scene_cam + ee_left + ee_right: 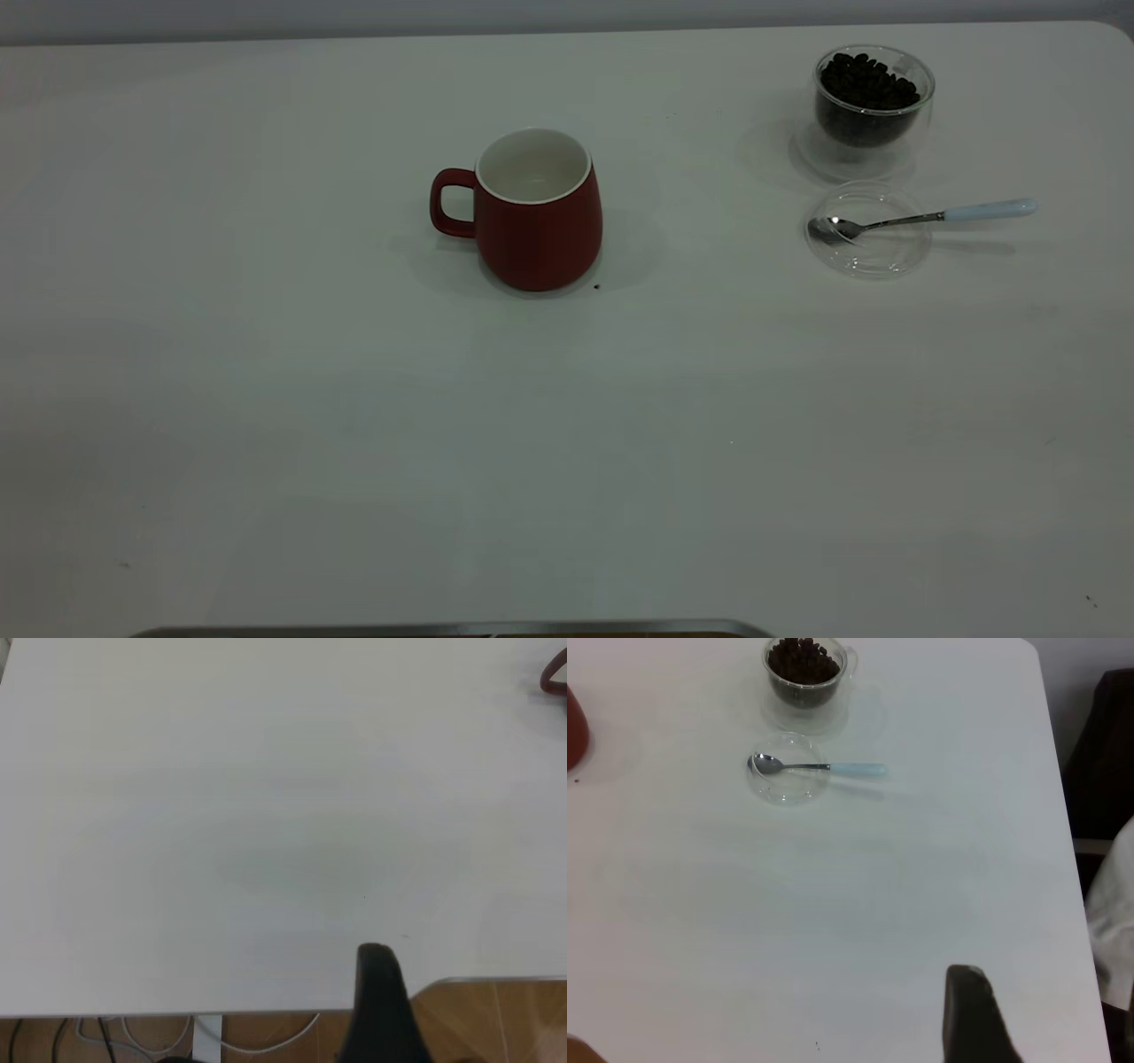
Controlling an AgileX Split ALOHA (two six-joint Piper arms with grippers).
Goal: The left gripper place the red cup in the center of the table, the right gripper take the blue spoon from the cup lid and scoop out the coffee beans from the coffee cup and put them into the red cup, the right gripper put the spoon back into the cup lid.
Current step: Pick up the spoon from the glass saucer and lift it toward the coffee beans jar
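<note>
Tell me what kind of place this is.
Probably a robot lab bench laid out like a coffee corner: a bare white table, a red cup, and coffee beans in a glass coffee cup.

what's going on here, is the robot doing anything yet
Nothing is being handled right now. The red cup stands upright near the middle of the table, and its inside looks empty. The coffee cup, full of coffee beans, sits at the far right. In front of it the blue spoon rests with its bowl in the cup lid. Neither claw shows in the exterior view; each wrist view shows only one dark fingertip, away from the objects.
</note>
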